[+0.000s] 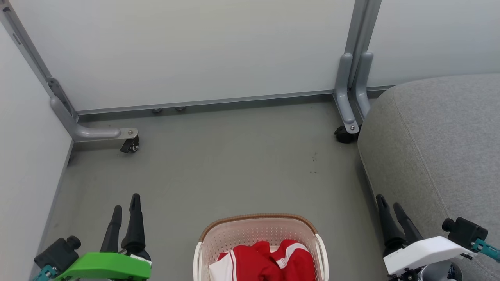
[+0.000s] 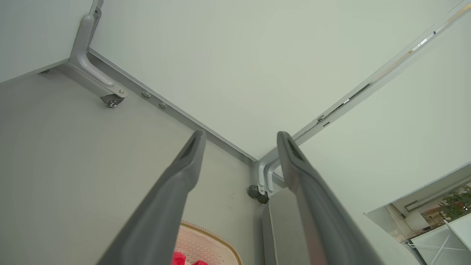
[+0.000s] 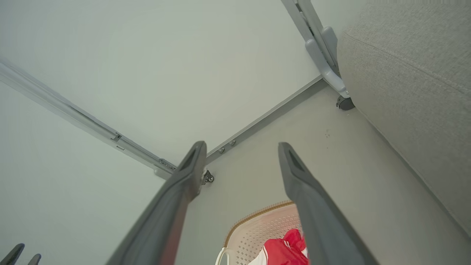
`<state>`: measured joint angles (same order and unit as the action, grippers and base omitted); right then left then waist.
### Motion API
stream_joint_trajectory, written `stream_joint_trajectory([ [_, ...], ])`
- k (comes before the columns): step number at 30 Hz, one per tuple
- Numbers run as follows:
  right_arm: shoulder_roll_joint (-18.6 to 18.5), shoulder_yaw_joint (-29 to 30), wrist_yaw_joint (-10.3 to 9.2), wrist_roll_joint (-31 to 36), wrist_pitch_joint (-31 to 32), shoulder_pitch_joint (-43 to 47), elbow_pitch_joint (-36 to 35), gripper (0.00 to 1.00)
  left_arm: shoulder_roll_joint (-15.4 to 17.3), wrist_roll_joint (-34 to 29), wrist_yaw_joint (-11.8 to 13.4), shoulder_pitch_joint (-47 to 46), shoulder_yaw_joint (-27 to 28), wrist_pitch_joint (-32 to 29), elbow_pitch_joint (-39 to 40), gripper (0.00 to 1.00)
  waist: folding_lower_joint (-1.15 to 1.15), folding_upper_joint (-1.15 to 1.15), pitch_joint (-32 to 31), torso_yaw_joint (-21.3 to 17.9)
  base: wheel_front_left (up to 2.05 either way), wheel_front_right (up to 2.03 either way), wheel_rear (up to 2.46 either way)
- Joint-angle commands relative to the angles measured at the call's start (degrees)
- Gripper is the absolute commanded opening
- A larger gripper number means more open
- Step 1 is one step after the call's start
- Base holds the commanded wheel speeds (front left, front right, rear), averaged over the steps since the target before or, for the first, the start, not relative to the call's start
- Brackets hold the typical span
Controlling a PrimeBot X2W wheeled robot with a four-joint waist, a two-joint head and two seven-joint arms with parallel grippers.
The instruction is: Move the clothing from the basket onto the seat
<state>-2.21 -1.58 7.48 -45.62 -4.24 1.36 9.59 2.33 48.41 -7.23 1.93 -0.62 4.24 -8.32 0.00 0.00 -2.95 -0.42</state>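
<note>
Both grippers hang empty over the floor (image 1: 234,164). The left gripper (image 1: 125,203) at the near left has its two dark fingers spread apart with nothing between them and nothing touching them. The right gripper (image 1: 388,201) at the near right is likewise parted and empty, its fingers just beside the near left edge of the seat (image 1: 441,136), though whether they touch it cannot be told.

The clothing (image 1: 269,261), red with white stripes and panels, lies bunched inside the basket (image 1: 258,216), which stands on the floor at the near middle, between the two grippers and apart from both. The seat fills the right side, from near to far, with a strip of bare floor between its rounded edge and the basket.

Pale partition panels (image 1: 195,50) close the far side and the left side. Their grey feet on castors (image 1: 131,145) reach onto the floor at the far left and beside the seat's far corner. Bare floor lies between the basket and the far panel.

The left wrist view catches the basket's far rim and a scrap of red low down. The right wrist view shows more of the garment, plus the tips of the other gripper at its lower left corner.
</note>
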Motion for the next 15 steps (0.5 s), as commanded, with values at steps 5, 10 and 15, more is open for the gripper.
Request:
stream_joint_trajectory([
  [5,-0.5,-0.8,0.02,5.5,-1.5,0.5,-1.5,1.0,0.4,-5.6,-0.2,0.5,-1.3,1.5,1.4,1.0,0.0,0.0,-0.1,-0.1,0.0,0.0,0.0],
  [10,-0.5,-1.4,0.02,9.3,-2.3,0.8,-1.9,1.0,0.5,-9.0,-0.2,0.9,-1.9,2.3,2.0,1.0,0.0,0.0,-0.2,-0.1,0.0,0.0,0.0],
  [15,-0.5,-1.8,0.02,11.7,-3.1,1.1,-2.5,1.0,0.5,-12.5,-0.2,1.3,-2.7,3.1,2.3,1.0,0.0,0.0,-0.3,-0.2,0.0,0.0,0.0],
])
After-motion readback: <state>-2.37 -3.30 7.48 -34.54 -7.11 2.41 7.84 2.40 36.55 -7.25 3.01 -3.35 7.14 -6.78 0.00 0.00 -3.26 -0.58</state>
